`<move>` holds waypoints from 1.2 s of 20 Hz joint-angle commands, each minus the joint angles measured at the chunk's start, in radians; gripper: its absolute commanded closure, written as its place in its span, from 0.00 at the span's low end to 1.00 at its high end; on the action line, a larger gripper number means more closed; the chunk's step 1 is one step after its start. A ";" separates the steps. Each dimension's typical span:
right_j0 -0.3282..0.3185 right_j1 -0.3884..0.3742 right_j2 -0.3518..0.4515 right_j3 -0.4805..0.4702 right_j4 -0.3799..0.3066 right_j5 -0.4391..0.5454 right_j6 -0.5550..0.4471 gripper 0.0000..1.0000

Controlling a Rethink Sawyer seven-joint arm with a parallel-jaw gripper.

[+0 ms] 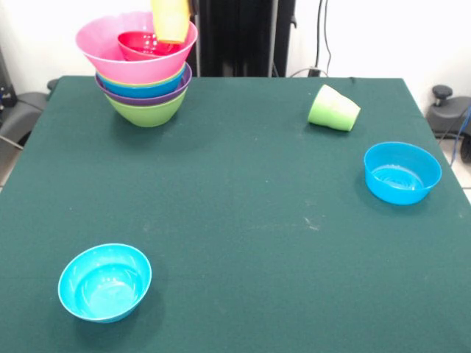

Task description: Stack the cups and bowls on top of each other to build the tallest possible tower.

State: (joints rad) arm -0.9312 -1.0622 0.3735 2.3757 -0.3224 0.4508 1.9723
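Green tabletop [235, 191], front view only: tower [143, 81] sits far-left with a red bowl [140, 45] inside; yellow-orange cup [171, 18] hangs just above. The gripper is closed on the cup. I'd center it over the red bowl before letting go.

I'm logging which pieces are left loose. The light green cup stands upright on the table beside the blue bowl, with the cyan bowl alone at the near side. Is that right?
Not quite: in the front view the light green cup lies tipped on its side, not upright. The rest holds: it is close to the blue bowl, and the cyan bowl sits alone at the near side.
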 commanded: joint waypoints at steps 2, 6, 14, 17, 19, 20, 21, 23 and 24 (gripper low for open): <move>-0.038 0.011 0.101 0.047 -0.052 -0.034 -0.090 1.00; -0.081 -0.007 0.131 0.026 -0.038 0.015 -0.125 1.00; -0.129 0.008 0.158 0.013 -0.066 0.027 -0.123 1.00; -0.137 0.012 0.163 0.014 -0.072 0.031 -0.121 1.00; -0.131 0.017 0.160 0.018 -0.079 0.023 -0.107 1.00; -0.127 0.024 0.158 0.019 -0.084 0.017 -0.098 1.00; -0.122 0.027 0.155 0.024 -0.087 0.008 -0.088 1.00; -0.113 0.037 0.147 0.029 -0.096 -0.003 -0.072 1.00; -0.110 0.041 0.146 0.032 -0.099 -0.009 -0.066 1.00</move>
State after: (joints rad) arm -1.0781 -1.0820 0.4646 2.3793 -0.3390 0.4510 1.9723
